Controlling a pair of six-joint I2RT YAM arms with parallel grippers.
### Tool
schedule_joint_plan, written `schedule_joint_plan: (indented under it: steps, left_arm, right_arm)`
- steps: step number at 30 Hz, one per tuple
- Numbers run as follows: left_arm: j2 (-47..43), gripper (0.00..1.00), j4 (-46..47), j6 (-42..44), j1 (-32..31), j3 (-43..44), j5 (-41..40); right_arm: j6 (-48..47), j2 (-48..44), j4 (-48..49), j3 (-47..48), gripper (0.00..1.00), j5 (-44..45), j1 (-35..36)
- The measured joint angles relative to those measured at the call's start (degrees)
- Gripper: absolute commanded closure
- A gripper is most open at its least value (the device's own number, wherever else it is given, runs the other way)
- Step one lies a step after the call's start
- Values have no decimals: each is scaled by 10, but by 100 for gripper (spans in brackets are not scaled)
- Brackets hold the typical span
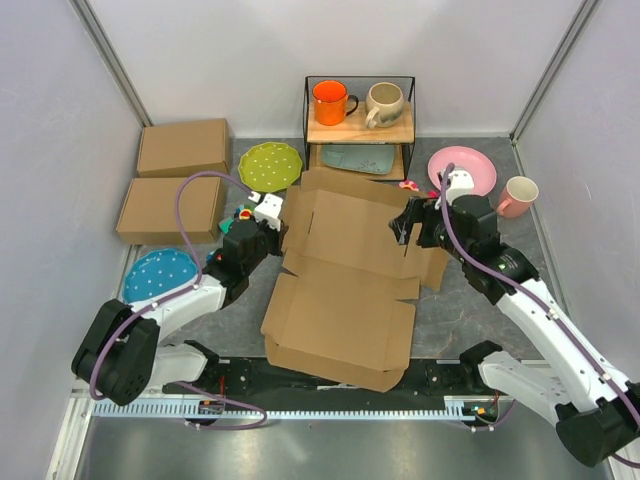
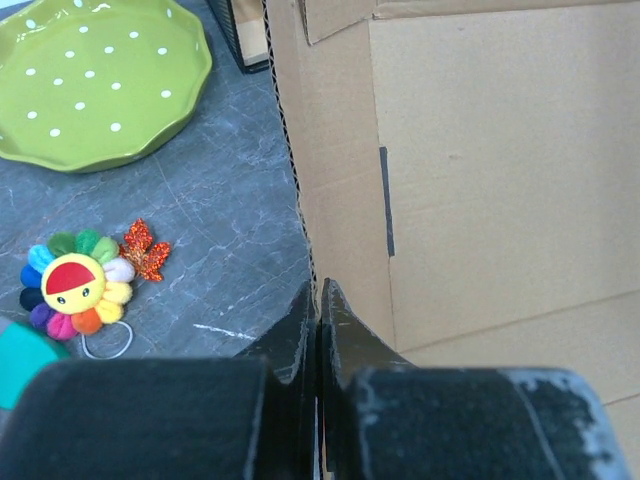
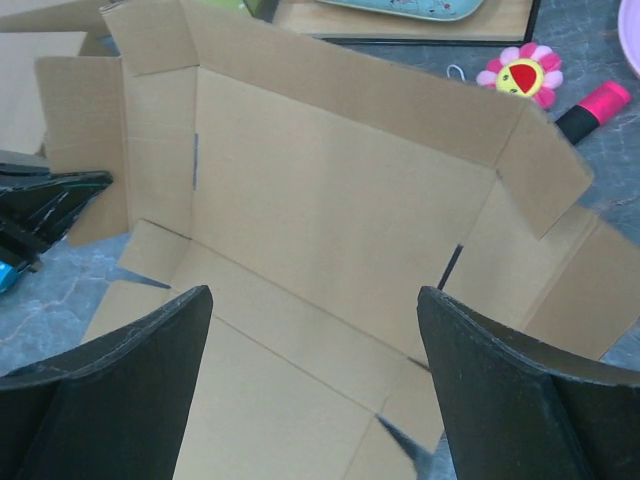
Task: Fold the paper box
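The paper box (image 1: 345, 280) is a brown die-cut sheet lying in the middle of the table, with its far panel and side flaps partly raised. My left gripper (image 1: 272, 232) is at the sheet's left edge. In the left wrist view it (image 2: 318, 296) is shut on the raised left side flap (image 2: 340, 200), with the cardboard edge between the fingertips. My right gripper (image 1: 408, 232) hovers over the right part of the sheet. In the right wrist view it (image 3: 315, 300) is wide open and empty above the box's inner panel (image 3: 330, 200), touching nothing.
Two ready-made brown boxes (image 1: 183, 147) (image 1: 170, 208) sit at the far left. A green plate (image 1: 270, 165), a blue plate (image 1: 160, 273), a pink plate (image 1: 470, 165) and a pink mug (image 1: 518, 195) surround the sheet. A wire rack (image 1: 360, 125) with mugs stands behind. A flower toy (image 2: 78, 285) lies by the left flap.
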Motion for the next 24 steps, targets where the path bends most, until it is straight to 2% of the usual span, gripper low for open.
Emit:
schedule_joint_plan:
  steps: [6, 12, 24]
  left_arm:
    - [5, 98, 5, 18, 2, -5, 31]
    - [3, 98, 30, 23, 2, -23, 50]
    - [2, 98, 53, 23, -14, -42, 52]
  right_arm:
    - [-34, 53, -18, 44, 3, 11, 17]
    - [-72, 92, 32, 60, 2, 11, 32]
    - [-190, 293, 105, 181, 2, 16, 61]
